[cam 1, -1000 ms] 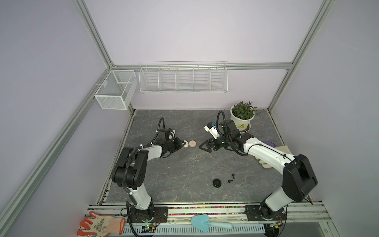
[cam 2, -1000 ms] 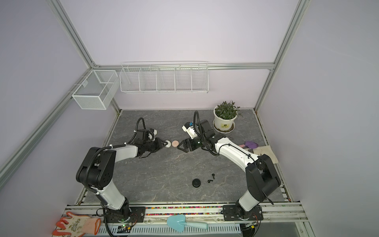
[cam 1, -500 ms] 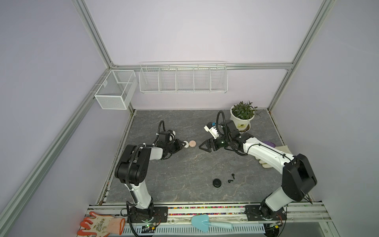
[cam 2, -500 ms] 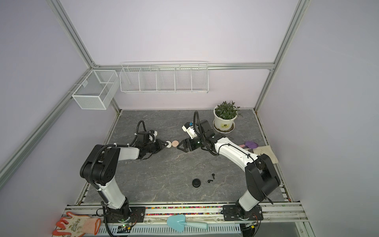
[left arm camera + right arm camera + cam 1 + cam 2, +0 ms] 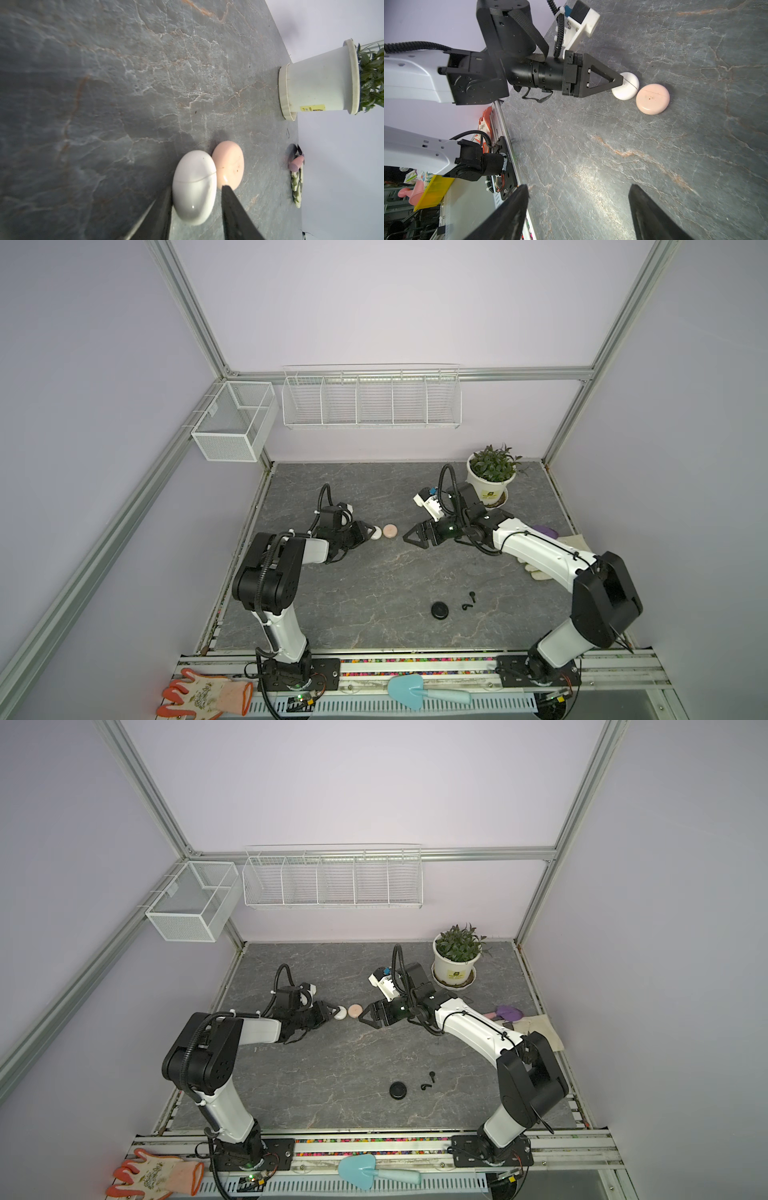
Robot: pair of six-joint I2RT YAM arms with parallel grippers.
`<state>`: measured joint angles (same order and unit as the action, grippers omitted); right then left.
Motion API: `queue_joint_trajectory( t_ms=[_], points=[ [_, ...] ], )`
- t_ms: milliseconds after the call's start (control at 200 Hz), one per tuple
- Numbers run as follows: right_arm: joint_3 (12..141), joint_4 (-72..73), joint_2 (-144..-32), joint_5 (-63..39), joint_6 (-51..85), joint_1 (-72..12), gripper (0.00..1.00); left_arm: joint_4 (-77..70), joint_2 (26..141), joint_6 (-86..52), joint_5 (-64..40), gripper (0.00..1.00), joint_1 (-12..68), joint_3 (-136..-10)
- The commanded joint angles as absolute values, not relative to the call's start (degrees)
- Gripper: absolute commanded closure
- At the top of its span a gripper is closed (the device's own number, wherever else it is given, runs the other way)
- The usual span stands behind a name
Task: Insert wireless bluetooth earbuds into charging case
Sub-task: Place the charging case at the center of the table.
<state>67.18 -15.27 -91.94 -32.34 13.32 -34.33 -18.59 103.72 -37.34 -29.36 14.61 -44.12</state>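
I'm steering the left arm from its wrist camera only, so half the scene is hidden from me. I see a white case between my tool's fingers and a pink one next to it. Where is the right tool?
Observer: The right tool faces the pink case from the opposite side. Its jaws are wide open and empty, and it stops short of touching the case.
Operator: Are any earbuds lying outside a case?
Observer: Yes. Two black earbuds lie loose on the table, towards the right arm's base. They are close beside a black case that looks shut.
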Motion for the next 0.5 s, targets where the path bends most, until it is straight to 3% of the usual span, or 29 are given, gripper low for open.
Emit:
queue_joint_trajectory(
  t_ms=[0,495],
  points=[
    [68.19,-16.69,-90.84,-32.33,12.87,-34.25,0.21,-18.27,101.87,-35.83,-28.04,0.58,14.15,-42.89],
    [69.22,-20.02,-90.67,-29.43,13.4,-35.15,0.22,-23.47,104.87,-37.55,-32.07,0.57,13.62,-43.86]
  ],
)
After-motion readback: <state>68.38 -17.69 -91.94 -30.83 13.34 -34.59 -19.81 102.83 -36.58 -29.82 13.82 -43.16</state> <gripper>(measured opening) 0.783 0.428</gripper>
